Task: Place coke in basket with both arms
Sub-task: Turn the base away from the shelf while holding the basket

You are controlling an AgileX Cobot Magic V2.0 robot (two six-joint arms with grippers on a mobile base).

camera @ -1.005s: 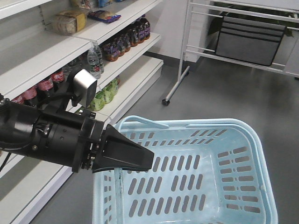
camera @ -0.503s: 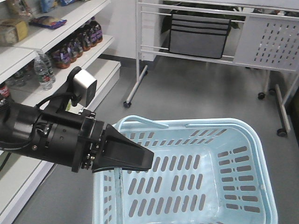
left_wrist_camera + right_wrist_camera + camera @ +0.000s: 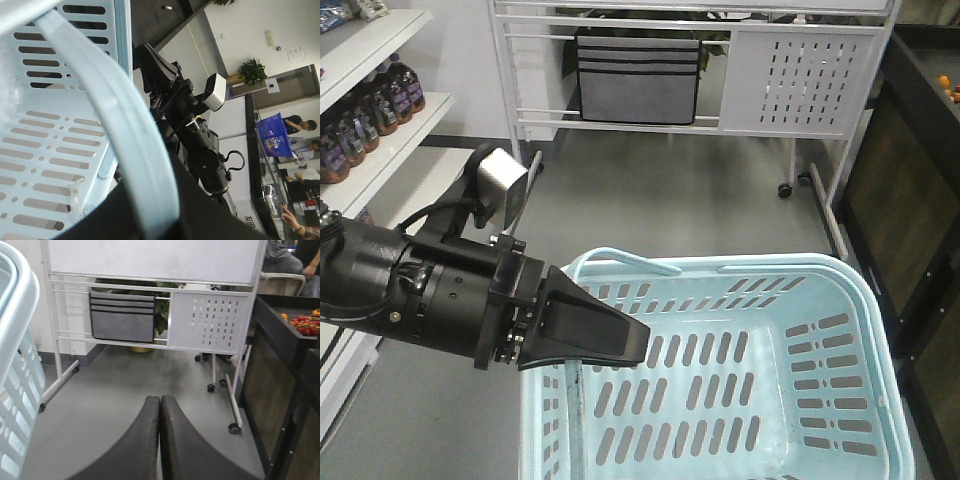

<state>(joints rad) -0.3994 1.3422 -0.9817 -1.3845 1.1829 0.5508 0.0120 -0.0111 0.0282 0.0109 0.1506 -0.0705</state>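
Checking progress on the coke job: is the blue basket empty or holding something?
Empty, as far as shown: the shopping basket has a bare slotted floor, no can.

The basket [image 3: 800, 266] is pale blue, its walls patterned with rows of slots; the arm [image 3: 420, 290] beside the basket is black with a silver-grey camera box [image 3: 502, 186]. Beyond the basket, a white rack [image 3: 503, 70] carries a grey pouch [image 3: 638, 85] banded with dark stripes and a white panel [image 3: 800, 75] dotted with short slots, over plain grey floor [image 3: 670, 200].
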